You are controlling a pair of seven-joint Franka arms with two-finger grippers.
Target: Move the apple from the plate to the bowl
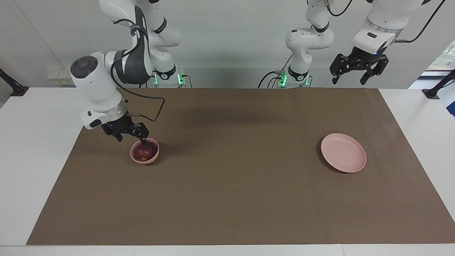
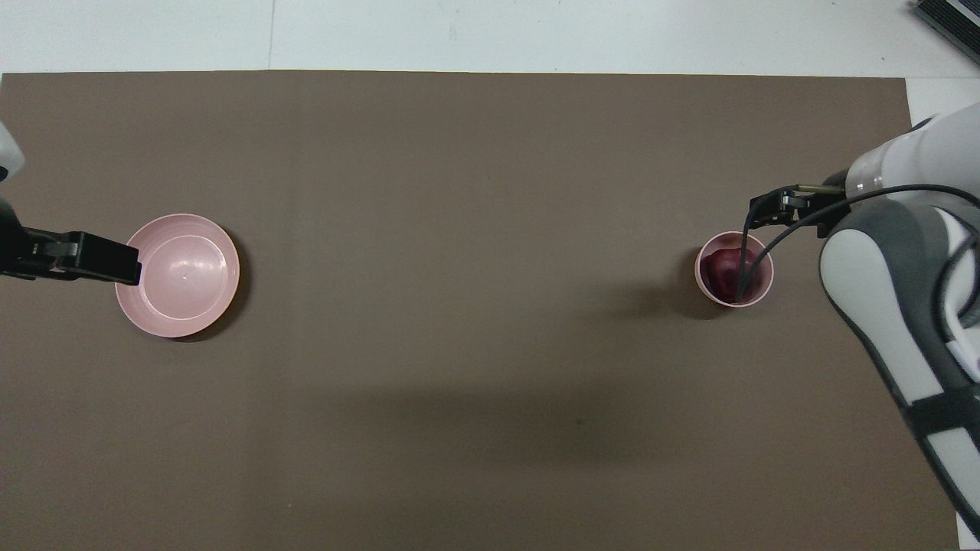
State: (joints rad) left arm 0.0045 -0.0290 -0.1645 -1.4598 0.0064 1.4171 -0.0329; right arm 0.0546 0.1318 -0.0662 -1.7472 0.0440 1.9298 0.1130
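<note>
The dark red apple (image 1: 144,153) lies inside the small pink bowl (image 1: 153,158) toward the right arm's end of the brown mat; both also show in the overhead view, the apple (image 2: 723,268) and the bowl (image 2: 701,269). My right gripper (image 1: 131,138) is open and raised near the bowl. Both fingertips stand high above the table, clear of the bowl's rim. It shows in the overhead view (image 2: 781,208) too. The flat pink plate (image 1: 343,153) (image 2: 180,275) is bare. My left gripper (image 1: 354,75) (image 2: 84,259) waits open, raised high beside the plate.
A brown mat (image 1: 227,185) covers most of the white table (image 1: 32,149). A black cable (image 1: 156,110) loops from the right wrist over the mat beside the bowl. A dark object (image 2: 945,19) lies at the table's corner farthest from the robots.
</note>
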